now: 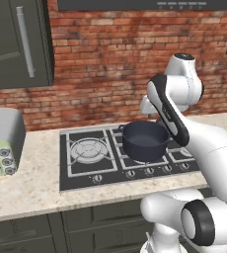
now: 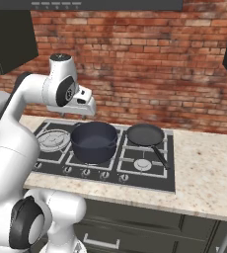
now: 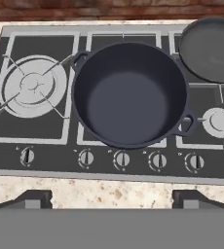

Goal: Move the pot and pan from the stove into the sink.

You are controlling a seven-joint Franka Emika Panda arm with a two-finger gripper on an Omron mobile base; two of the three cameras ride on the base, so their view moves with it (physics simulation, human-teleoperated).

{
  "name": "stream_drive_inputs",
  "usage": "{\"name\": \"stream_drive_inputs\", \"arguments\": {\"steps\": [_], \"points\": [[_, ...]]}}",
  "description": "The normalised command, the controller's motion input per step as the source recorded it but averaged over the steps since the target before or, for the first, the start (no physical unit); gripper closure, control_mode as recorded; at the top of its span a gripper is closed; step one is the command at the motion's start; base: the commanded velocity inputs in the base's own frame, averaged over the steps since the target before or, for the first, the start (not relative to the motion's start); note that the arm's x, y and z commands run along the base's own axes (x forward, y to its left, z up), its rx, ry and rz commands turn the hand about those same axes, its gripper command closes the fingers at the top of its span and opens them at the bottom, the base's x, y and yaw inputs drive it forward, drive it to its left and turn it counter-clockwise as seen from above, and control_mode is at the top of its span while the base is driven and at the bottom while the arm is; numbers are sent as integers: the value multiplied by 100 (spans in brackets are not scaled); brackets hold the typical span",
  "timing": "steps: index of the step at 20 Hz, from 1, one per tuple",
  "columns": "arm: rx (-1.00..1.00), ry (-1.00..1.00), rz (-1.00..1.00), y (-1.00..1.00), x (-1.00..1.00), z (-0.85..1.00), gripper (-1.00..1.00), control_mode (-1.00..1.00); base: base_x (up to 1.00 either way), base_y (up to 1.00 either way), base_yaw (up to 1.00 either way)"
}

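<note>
No readable text, label, brand, number or sign is to be found in any view. The knobs (image 3: 122,159) along the lower edge of the stove (image 3: 46,141) in the hand view carry only plain pointer marks, with no figures beside them.

Red brick wall (image 1: 100,54) runs behind the speckled beige stone table (image 1: 31,183). Dark upper cabinet (image 1: 17,44) w/ long grey bar handle top left; range hood (image 2: 105,5) along top edge. Grey toaster oven (image 1: 2,141) w/ round knobs sits on table, far left. Dark lower cabinets (image 2: 150,227) below.
</note>
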Motion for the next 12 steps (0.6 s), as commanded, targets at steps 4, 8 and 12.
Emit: {"name": "stream_drive_inputs", "arguments": {"steps": [4, 8, 12], "points": [[6, 0, -29, -27, 0, -12, -100, -100, 0, 0, 0], [6, 0, -34, -28, 0, -15, -100, -100, 0, 0, 0], [2, 0, -31, -14, 0, -18, -100, -100, 0, 0, 0]]}}
